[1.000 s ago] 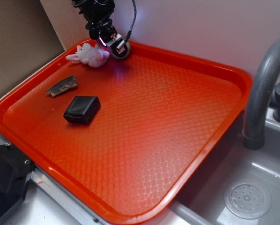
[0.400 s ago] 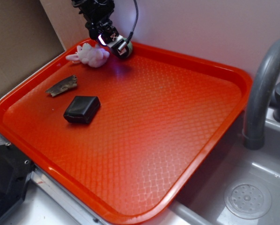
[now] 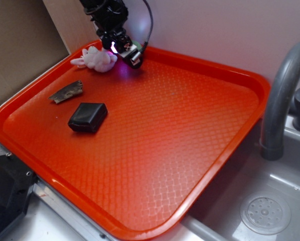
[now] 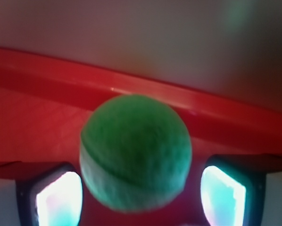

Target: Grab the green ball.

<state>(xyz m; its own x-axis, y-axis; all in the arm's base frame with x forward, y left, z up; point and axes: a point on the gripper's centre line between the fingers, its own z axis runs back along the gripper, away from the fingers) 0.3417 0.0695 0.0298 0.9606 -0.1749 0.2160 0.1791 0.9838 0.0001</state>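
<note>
gripper [image 4: 135,197] open around green ball [image 4: 135,151], near back rim of red tray [image 3: 200,65]. close on it, lift straight, clear of pink toy [image 3: 96,58].

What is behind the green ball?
In the wrist view, behind the green ball is the red tray's raised rim, then a plain pale wall. The ball, between the open gripper fingers, hides the tray floor directly behind it.
</note>
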